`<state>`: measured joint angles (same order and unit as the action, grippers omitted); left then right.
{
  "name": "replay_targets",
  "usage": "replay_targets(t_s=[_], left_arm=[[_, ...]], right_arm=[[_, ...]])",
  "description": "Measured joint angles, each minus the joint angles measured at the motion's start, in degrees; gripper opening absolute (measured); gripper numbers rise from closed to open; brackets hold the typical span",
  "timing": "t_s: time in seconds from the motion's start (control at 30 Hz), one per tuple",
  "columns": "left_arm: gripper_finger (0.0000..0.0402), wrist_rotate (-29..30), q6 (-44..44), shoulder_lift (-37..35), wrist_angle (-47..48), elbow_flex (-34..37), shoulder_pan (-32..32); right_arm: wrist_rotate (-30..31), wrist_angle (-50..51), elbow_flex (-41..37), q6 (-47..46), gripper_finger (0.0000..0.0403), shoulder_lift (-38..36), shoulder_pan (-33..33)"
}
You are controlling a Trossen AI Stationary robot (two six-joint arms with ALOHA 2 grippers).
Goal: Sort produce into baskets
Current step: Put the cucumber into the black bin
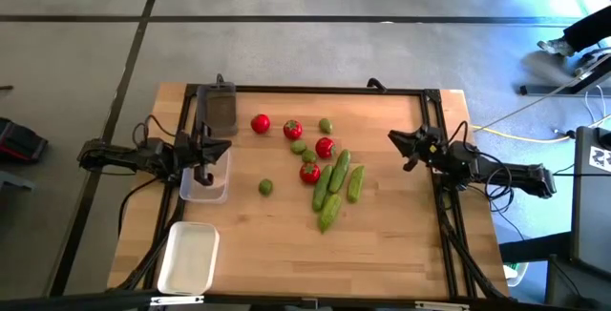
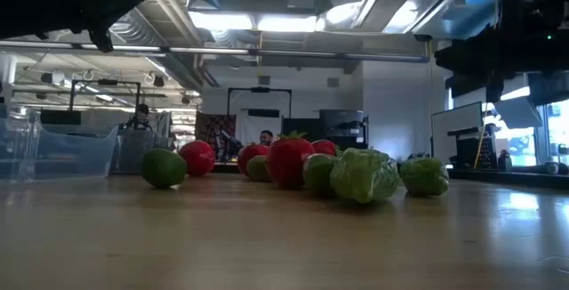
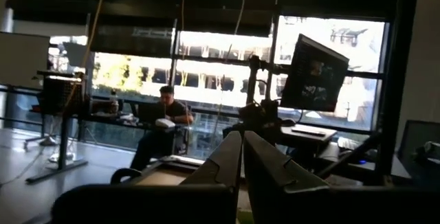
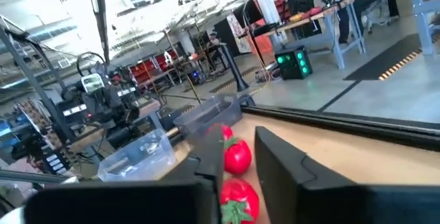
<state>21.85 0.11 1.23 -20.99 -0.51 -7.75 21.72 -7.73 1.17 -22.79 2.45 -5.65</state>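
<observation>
Right gripper (image 1: pixel 396 139) is seen at centre right of the high view, above bare table, right of the produce; in its wrist view a narrow gap is shown between the fingers (image 4: pixel 292 165), nothing held. Left gripper (image 1: pixel 221 149) is raised at centre left, over the clear basket (image 1: pixel 206 179); fingers (image 3: pixel 227 159) are pressed together, empty. Dark grey basket (image 1: pixel 221 111) is placed just above the clear one, white basket (image 1: pixel 188 257) at lower left. Tomatoes (image 1: pixel 260 123), small green fruits (image 1: pixel 265 187) and cucumbers (image 1: pixel 340 172) are clustered mid-frame, none in a basket. In the low view the pile overlaps, so the count is hidden; both grippers are cut off at the top edge. Left wrist view is pointed at the room: a seated person (image 3: pixel 162 124) is visible, table mostly hidden.
</observation>
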Motion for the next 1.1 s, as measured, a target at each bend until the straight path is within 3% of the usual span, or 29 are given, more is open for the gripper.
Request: replay_targets(t_s=[0.33,0.53,0.87,1.1], left_arm=[[0.0015,7.23,1.1,0.0,-2.25,-0.02,0.0],[0.0015,9.56,2.92,0.0,-2.25,-0.02,0.0],[0.0015,9.55,6.17,0.0,0.08,-0.02,0.0],[0.0015,9.54,0.63,0.0,1.0,-0.02,0.0]], right_arm=[[0.53,0.2,0.0,0.09,0.0229,7.1,0.0],[-0.29,0.05,3.1,0.93,0.0288,14.86,0.0],[-3.61,3.22,17.46,1.8,0.0278,37.62,0.04],[-12.54,25.55,32.33,-7.29,0.0256,52.51,0.07]])
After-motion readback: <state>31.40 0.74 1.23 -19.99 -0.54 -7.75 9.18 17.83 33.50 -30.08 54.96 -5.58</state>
